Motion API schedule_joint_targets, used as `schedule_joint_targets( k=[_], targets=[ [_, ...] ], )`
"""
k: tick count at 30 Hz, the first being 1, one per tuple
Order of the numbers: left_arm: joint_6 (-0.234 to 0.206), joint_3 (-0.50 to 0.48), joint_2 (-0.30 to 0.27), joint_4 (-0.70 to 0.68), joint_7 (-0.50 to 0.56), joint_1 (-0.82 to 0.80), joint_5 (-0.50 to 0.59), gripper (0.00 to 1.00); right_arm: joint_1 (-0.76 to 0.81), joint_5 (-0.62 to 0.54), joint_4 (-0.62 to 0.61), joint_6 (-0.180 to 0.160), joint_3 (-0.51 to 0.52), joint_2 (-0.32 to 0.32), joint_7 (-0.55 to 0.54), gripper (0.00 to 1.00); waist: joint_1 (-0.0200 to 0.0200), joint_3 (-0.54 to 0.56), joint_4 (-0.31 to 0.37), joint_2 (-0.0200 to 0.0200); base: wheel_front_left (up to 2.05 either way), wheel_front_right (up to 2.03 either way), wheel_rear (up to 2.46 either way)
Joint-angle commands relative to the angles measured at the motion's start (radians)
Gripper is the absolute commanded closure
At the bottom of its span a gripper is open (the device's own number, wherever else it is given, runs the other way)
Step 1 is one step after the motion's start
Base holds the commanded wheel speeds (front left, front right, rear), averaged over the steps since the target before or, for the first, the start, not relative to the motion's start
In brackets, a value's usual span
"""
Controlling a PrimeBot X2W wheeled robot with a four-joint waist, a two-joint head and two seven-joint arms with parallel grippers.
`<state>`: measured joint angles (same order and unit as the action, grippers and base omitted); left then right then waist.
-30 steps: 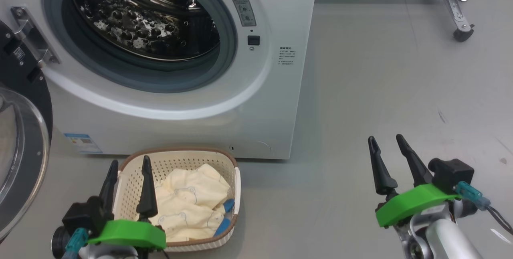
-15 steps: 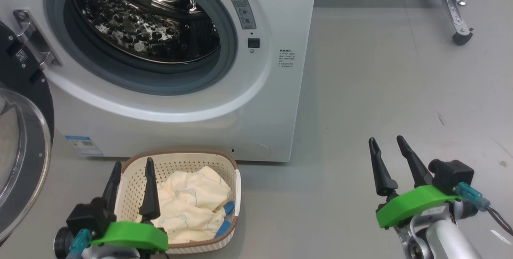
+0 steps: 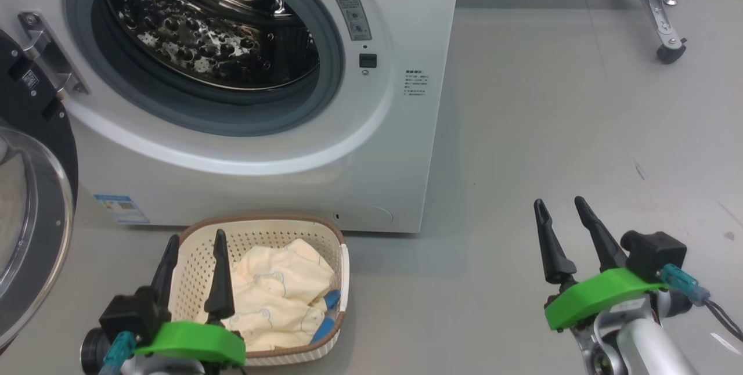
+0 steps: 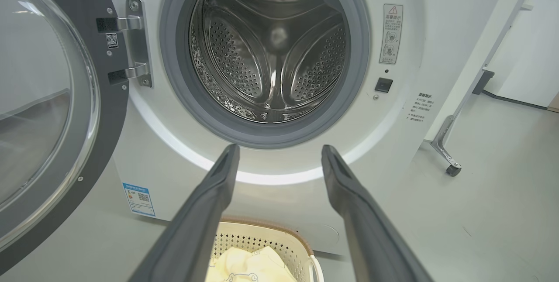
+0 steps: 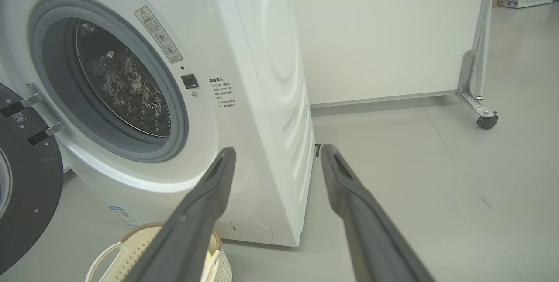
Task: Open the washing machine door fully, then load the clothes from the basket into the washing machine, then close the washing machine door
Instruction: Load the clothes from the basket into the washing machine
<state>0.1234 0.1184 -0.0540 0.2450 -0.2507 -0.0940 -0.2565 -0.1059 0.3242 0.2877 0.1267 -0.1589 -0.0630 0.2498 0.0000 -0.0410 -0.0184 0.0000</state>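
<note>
— Since the head view stops at its left edge, can you see the whole washing machine door (image 3: 35,212)?

— No, only part of it fits. It has a shiny black rim and a round clear glass bowl. It stands swung wide open on the left of the washing machine (image 3: 278,189), held by a metal hinge (image 3: 49,53).

— What else is hard to see?

— The top of the big white machine is cut off. The words on its stickers are too small to read. The near corner of the basket (image 3: 261,219) hides behind the left hand (image 3: 196,234) and its green part.

— What is inside the machine?

— A shiny steel drum (image 3: 215,32) full of little holes, with a grey rubber ring (image 3: 328,90) round it.

— And the basket?

— It sits on the grey floor (image 3: 551,119), just in front of the machine, below the round hole. It is cream with tiny holes and a brown band on top. The clothes (image 3: 278,288) lie inside it: soft pale yellow cloth with bear faces and bright blue bits.

— What about the hands?

— The left hand hangs above the near side of the basket, its two dark fingers spread apart, holding nothing. The right hand (image 3: 559,199) is well off to the right, over bare floor, fingers spread too, holding nothing.
</note>
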Motion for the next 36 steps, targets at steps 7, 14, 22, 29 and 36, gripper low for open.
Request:
schedule_joint_targets(
  k=[7,14,22,29,36],
  targets=[
    [0.003,-0.028,-0.006,-0.02,-0.011,-0.025,0.007,0.0,-0.02,-0.003,-0.034,0.004,-0.017,0.0,0.012,0.0,0.0,0.001,0.001,0.0,0.0,0.0,0.0],
    [0.005,-0.027,-0.006,-0.015,-0.011,-0.026,0.007,0.0,-0.02,-0.003,-0.034,0.004,-0.019,0.001,0.012,0.0,0.0,0.0,0.003,0.0,0.0,0.0,0.0],
    [0.005,-0.023,-0.007,-0.012,-0.011,-0.028,0.007,0.0,-0.021,-0.003,-0.035,0.004,-0.022,0.0,0.012,0.0,0.0,-0.005,0.004,0.0,0.0,0.0,0.0],
    [0.006,-0.019,-0.007,-0.007,-0.011,-0.038,0.009,0.0,-0.034,-0.006,-0.032,0.004,-0.023,-0.008,0.012,0.0,0.0,-0.055,0.019,0.0,0.0,0.0,0.0],
    [0.006,-0.014,-0.01,0.011,-0.011,-0.071,0.014,0.0,-0.063,-0.019,-0.03,0.004,-0.003,-0.01,0.012,0.0,0.0,-0.146,0.046,0.0,0.0,0.0,0.0]
  ],
)
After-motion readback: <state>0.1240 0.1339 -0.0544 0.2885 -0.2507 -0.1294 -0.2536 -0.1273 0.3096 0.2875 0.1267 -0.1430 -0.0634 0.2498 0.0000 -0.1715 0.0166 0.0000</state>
